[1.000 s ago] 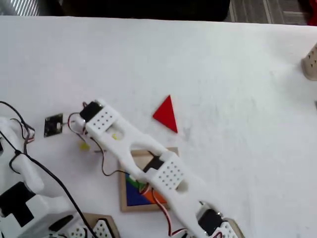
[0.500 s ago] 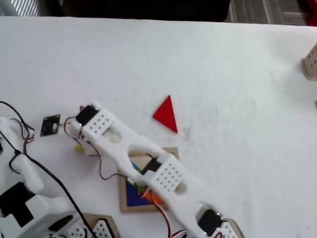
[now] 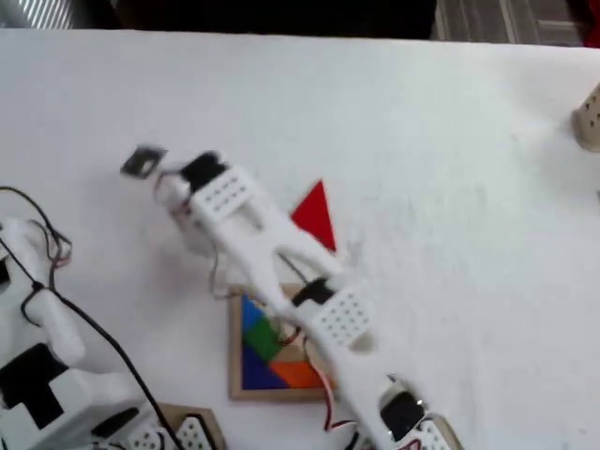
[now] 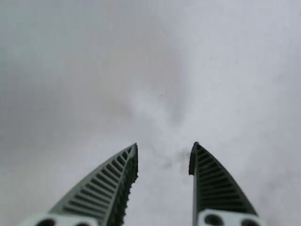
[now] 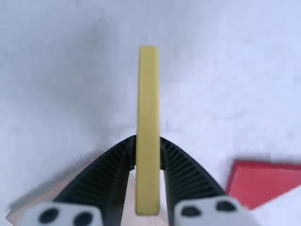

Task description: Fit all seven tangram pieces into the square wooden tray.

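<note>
One yellow tangram piece sits on edge, clenched in my right tool, likely so it can drop into the wooden tray. At the tray's 12 o'clock lies the red triangle. My left tool hangs spread and empty above bare tabletop.

my right arm lay across the wooden tray in the high view, hiding its far rim and some of the pieces inside; how many sat there i couldn't tell. it also covered one edge of the red triangle. the arm's far end was blurred. in my right wrist view the yellow piece ran down in front of my right gripper, and the frame's edge cut off the red triangle. my left gripper was cut off at its base.
</note>
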Motion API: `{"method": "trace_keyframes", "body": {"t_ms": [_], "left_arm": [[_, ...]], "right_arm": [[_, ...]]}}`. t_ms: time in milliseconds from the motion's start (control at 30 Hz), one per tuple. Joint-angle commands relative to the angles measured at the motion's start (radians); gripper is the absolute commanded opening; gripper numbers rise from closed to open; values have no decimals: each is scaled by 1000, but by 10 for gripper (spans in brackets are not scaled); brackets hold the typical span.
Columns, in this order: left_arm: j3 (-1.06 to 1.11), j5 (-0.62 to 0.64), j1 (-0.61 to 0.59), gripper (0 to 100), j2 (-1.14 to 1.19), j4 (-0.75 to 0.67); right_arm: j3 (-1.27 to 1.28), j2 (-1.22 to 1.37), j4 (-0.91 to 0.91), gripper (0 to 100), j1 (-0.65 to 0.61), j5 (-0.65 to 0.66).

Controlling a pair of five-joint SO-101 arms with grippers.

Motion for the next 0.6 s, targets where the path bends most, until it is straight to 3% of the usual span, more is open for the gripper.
{"method": "trace_keyframes", "body": {"t_ms": [0, 200, 367, 567], "left_arm": [[-26, 2, 28, 188, -5, 5], [-26, -6, 28, 188, -5, 5], [0, -95, 81, 188, -12, -2], [9, -141, 120, 188, -10, -2]], "right_arm": [[14, -159, 22, 16, 94, -54], [284, -375, 21, 16, 142, -176], [580, -558, -7, 17, 153, -245], [919, -759, -168, 17, 232, -288]]}}
